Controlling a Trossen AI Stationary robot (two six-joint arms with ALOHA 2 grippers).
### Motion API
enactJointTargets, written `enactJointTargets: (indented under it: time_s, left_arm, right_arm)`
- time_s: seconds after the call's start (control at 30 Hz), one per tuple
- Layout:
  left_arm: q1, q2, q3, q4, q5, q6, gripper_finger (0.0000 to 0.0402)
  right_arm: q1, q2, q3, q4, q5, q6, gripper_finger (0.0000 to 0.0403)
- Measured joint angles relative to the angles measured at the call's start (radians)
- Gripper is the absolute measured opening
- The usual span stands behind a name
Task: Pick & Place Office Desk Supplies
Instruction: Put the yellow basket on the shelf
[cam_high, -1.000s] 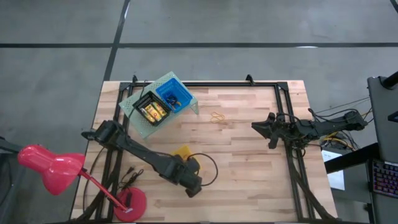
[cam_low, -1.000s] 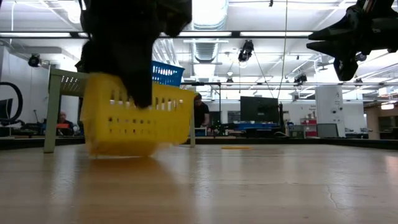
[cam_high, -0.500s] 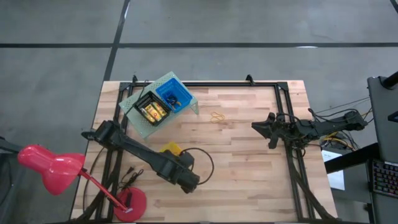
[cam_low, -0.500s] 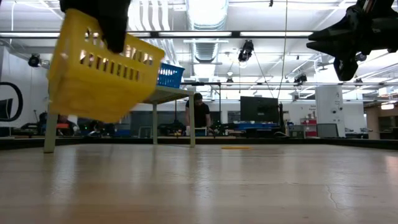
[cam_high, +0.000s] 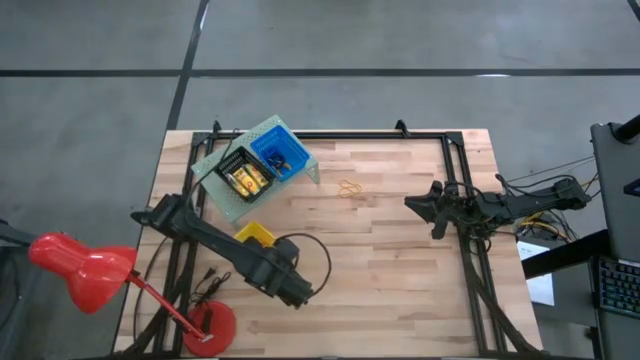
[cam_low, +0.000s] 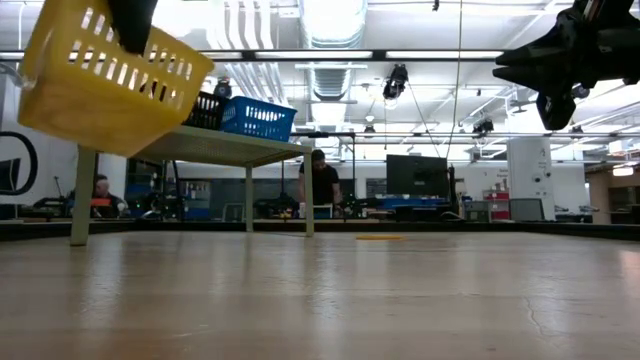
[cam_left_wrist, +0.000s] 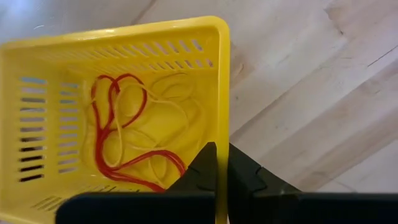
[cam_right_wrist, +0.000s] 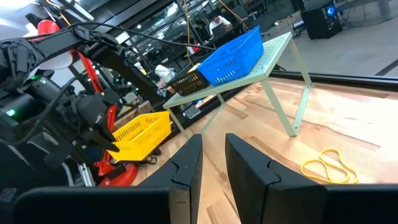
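Table (cam_high: 400, 250) space between the two arms is crossed by one relation that matters: the pale green riser (cam_high: 228, 199) stands at the far left of the wood, and the yellow bin (cam_high: 254, 234) is carried just in front of its near edge, lifted clear of the surface. The black bin (cam_high: 243, 174) and the blue bin (cam_high: 279, 155) are already seated side by side on the riser. The yellow bin is clamped by its rim in the left gripper (cam_left_wrist: 217, 169), whose fingers are pressed tight on the wall, and it hangs tilted in the low view. Red and pale rubber bands (cam_left_wrist: 134, 134) lie inside it. A loose tangle of tan rubber bands (cam_high: 349, 188) rests on the bare wood, between the riser and the right gripper (cam_high: 412, 203). That gripper hovers above the table with a narrow gap between its fingers and nothing held; it is judged the nearer arm for the loose bands.
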Motion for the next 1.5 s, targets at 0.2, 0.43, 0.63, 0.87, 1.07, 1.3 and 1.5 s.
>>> enactJointTargets:
  time_s: [0.2, 0.43, 0.63, 0.87, 1.07, 1.3, 1.5]
  left_arm:
    - [0.002, -0.021, 0.001, -0.002, 0.042, -0.145, 0.0008]
    - [0.002, -0.026, 0.007, -0.002, 0.090, -0.148, 0.0008]
    - [0.003, -0.070, 0.007, -0.002, 0.097, -0.102, 0.0008]
    - [0.003, -0.158, -0.001, -0.003, 0.056, -0.066, 0.0013]
    - [0.014, -0.245, -0.014, -0.001, -0.002, -0.021, 0.0010]
    - [0.023, -0.337, -0.079, -0.001, -0.010, -0.058, 0.0010]
    - [0.034, -0.407, -0.171, -0.002, -0.010, -0.068, 0.0010]
  right_arm:
    - [0.000, 0.000, 0.000, 0.000, 0.000, 0.000, 0.0068]
    - [0.000, 0.000, 0.000, 0.000, 0.000, 0.000, 0.0068]
    - [0.000, 0.000, 0.000, 0.000, 0.000, 0.000, 0.0068]
    - [0.000, 0.000, 0.000, 0.000, 0.000, 0.000, 0.0068]
    - [0.000, 0.000, 0.000, 0.000, 0.000, 0.000, 0.0068]
    - [0.000, 0.000, 0.000, 0.000, 0.000, 0.000, 0.0068]
    - [0.000, 0.000, 0.000, 0.000, 0.000, 0.000, 0.0068]
